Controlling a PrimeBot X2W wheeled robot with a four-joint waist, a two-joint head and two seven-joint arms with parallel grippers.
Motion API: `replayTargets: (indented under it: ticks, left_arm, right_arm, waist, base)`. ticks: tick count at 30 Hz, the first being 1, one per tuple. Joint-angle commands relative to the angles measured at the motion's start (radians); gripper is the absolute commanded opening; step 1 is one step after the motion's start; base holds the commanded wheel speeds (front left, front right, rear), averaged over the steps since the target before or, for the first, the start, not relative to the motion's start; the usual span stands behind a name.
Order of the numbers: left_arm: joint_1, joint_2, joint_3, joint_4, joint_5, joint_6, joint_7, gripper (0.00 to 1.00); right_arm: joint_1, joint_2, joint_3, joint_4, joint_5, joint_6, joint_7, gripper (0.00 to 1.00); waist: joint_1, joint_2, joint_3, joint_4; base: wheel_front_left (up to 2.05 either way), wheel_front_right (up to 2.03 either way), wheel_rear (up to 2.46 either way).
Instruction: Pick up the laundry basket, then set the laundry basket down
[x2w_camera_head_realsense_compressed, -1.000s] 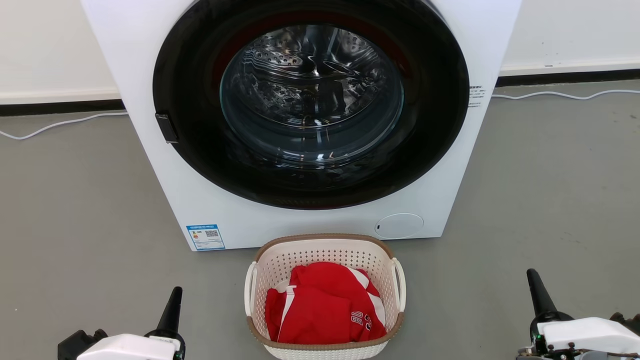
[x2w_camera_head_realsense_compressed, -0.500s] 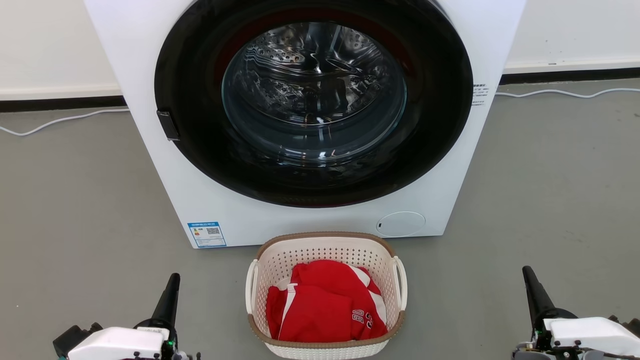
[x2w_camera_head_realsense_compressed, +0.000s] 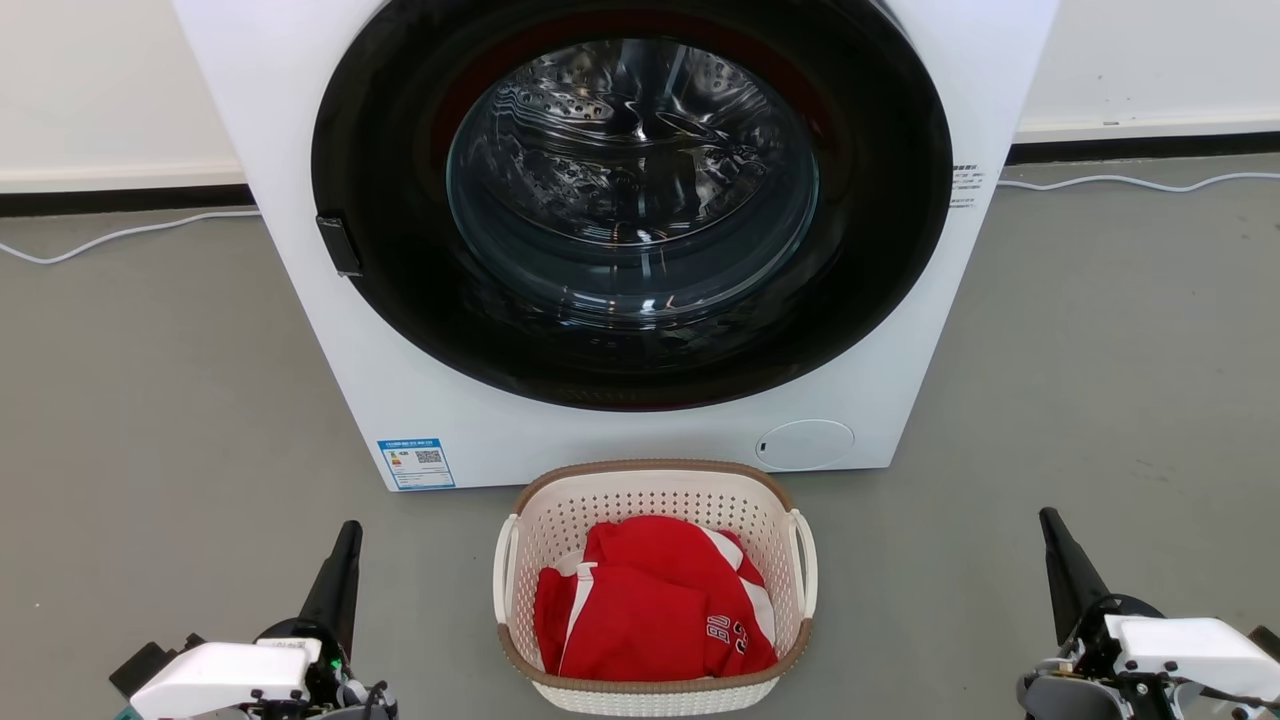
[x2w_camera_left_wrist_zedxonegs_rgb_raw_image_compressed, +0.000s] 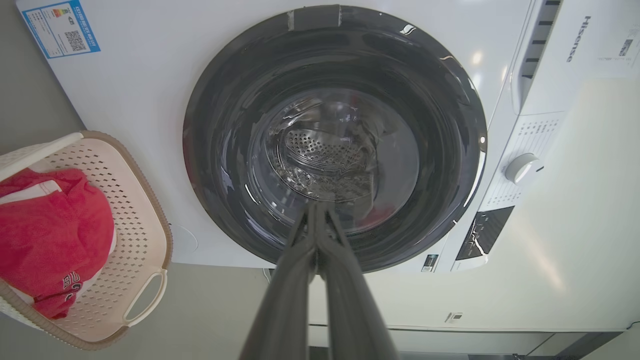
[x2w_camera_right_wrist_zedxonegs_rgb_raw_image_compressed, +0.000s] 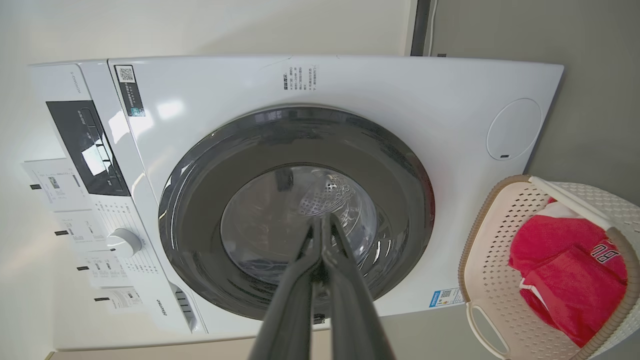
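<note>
The laundry basket (x2w_camera_head_realsense_compressed: 655, 492), cream-white and perforated with a brown rim and two white side handles, stands on the grey floor just in front of the washing machine. A red garment (x2w_camera_head_realsense_compressed: 650, 600) lies in it. The basket also appears at the left edge of the left wrist view (x2w_camera_left_wrist_zedxonegs_rgb_raw_image_compressed: 135, 220) and at the right of the right wrist view (x2w_camera_right_wrist_zedxonegs_rgb_raw_image_compressed: 492, 260). My left gripper (x2w_camera_head_realsense_compressed: 348, 530) is shut and empty, low on the left, well apart from the basket. My right gripper (x2w_camera_head_realsense_compressed: 1048, 518) is shut and empty, low on the right, also well clear of it.
The white front-loading washing machine (x2w_camera_head_realsense_compressed: 880, 330) with its dark round door (x2w_camera_head_realsense_compressed: 630, 200) stands directly behind the basket. White cables (x2w_camera_head_realsense_compressed: 110, 235) run along the floor by the wall on both sides. Grey floor (x2w_camera_head_realsense_compressed: 180, 420) lies to either side of the basket.
Both grippers have crept forward a little, fingertips higher in the head view. The head view has shifted slightly. The basket has stayed on the floor.
</note>
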Motion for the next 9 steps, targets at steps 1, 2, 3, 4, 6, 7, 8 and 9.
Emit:
replayTargets:
  ticks: [1, 2, 3, 4, 6, 7, 8, 9]
  left_arm:
    - [-0.055, 0.01, 0.036, -0.034, -0.031, -0.013, 0.012, 0.0]
    - [-0.056, 0.01, 0.038, -0.036, -0.04, -0.015, 0.014, 0.0]
    - [-0.056, 0.01, 0.038, -0.036, -0.04, -0.015, 0.014, 0.0]
    - [-0.056, 0.01, 0.038, -0.036, -0.04, -0.015, 0.014, 0.0]
    - [-0.056, 0.01, 0.038, -0.036, -0.04, -0.015, 0.014, 0.0]
    - [-0.056, 0.01, 0.038, -0.036, -0.04, -0.015, 0.014, 0.0]
    - [-0.056, 0.01, 0.038, -0.036, -0.04, -0.015, 0.014, 0.0]
    - [-0.056, 0.01, 0.038, -0.036, -0.04, -0.015, 0.014, 0.0]
  right_arm:
    - [-0.057, -0.001, 0.016, -0.037, 0.039, 0.007, 0.018, 0.0]
    - [-0.058, 0.0, 0.015, -0.038, 0.05, 0.007, 0.021, 0.0]
    - [-0.058, 0.0, 0.015, -0.038, 0.05, 0.007, 0.021, 0.0]
    - [-0.058, 0.0, 0.015, -0.038, 0.05, 0.007, 0.021, 0.0]
    - [-0.058, 0.0, 0.015, -0.038, 0.051, 0.007, 0.021, 0.0]
    - [-0.058, 0.0, 0.015, -0.038, 0.051, 0.007, 0.021, 0.0]
    - [-0.058, 0.0, 0.015, -0.038, 0.051, 0.007, 0.021, 0.0]
    - [-0.058, 0.0, 0.015, -0.038, 0.051, 0.007, 0.021, 0.0]
  waist:
    - [-0.0001, -0.0001, 0.001, 0.001]
    - [-0.0001, -0.0001, 0.001, 0.001]
    - [-0.0001, -0.0001, 0.001, 0.001]
    - [-0.0001, -0.0001, 0.001, 0.001]
    - [-0.0001, -0.0001, 0.001, 0.001]
    - [-0.0001, -0.0001, 0.001, 0.001]
    - [-0.0001, -0.0001, 0.001, 0.001]
    - [-0.0001, -0.0001, 0.001, 0.001]
  base:
    - [0.0, 0.0, 0.0]
    - [0.0, 0.0, 0.0]
    - [0.0, 0.0, 0.0]
    - [0.0, 0.0, 0.0]
    - [0.0, 0.0, 0.0]
    - [0.0, 0.0, 0.0]
    - [0.0, 0.0, 0.0]
    - [0.0, 0.0, 0.0]
